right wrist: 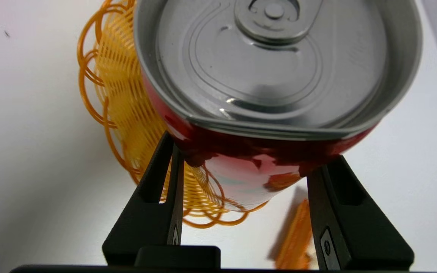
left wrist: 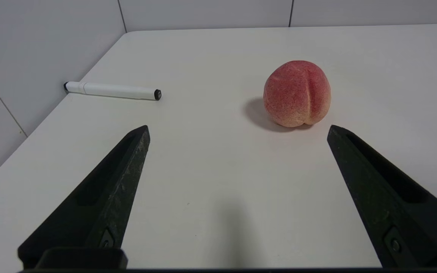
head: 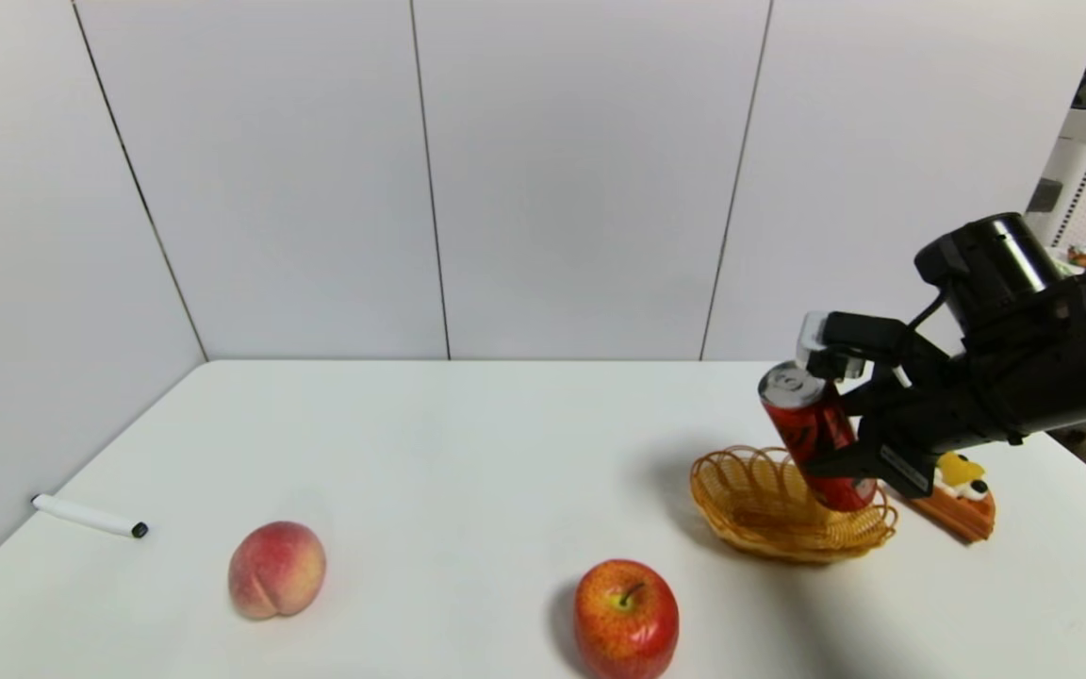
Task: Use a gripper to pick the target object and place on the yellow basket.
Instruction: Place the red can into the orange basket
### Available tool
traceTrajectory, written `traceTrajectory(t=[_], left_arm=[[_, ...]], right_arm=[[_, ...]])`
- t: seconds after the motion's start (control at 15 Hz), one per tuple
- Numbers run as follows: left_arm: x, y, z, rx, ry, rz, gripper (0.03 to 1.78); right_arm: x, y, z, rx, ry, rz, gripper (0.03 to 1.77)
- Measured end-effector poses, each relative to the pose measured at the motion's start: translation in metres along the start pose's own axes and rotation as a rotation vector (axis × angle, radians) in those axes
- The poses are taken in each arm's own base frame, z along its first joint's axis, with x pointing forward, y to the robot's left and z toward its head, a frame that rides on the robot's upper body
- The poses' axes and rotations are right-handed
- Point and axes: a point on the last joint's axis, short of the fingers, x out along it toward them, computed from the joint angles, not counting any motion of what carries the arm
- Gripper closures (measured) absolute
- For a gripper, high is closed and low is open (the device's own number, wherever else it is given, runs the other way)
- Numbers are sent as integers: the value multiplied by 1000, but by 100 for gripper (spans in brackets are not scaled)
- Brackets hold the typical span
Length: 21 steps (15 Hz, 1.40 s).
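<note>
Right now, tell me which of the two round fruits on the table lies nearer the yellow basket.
The red apple, at the front edge just left of the yellow basket. The pink-yellow peach lies farther left, toward the white marker.

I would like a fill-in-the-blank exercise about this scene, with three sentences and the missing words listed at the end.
1. The right claw grips the slim red soda can above the yellow woven wicker ____.
2. The open left claw hangs over the white table, facing the round pink ____.
3. Beside the table's left edge lies a white ____ with a black cap.

Missing words: basket; peach; marker
</note>
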Motion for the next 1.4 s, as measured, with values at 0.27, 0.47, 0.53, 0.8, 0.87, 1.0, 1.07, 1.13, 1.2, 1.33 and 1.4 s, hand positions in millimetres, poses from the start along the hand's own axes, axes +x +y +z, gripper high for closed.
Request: traceTrajectory(t=[0.27,0.47,0.53,0.8,0.87,1.0,1.07,1.13,1.2,1.33,1.4], left_arm=[[0,0,0,0,0,0,12],[0,0,0,0,0,0,12],[0,0,0,0,0,0,12],[0,0,0,0,0,0,12],[0,0,0,0,0,0,12],[0,0,0,0,0,0,12],[0,0,0,0,0,-1,12],[0,0,0,0,0,-1,12],[0,0,0,0,0,0,12],[0,0,0,0,0,0,12],[0,0,0,0,0,0,12]], right_arm=[[7,-5,2,-167,21,24,91],[11,-4,2,-218,52,58,91],[11,-3,2,-231,65,70,91],[10,-1,3,-303,179,102,91],[11,-1,5,-310,185,106,91],[17,3,8,-325,194,122,91],[21,5,10,-329,196,132,91],[25,6,11,-333,200,139,91],[29,7,12,-337,204,146,91],[36,9,12,-339,222,158,91],[39,8,12,-339,233,159,85]])
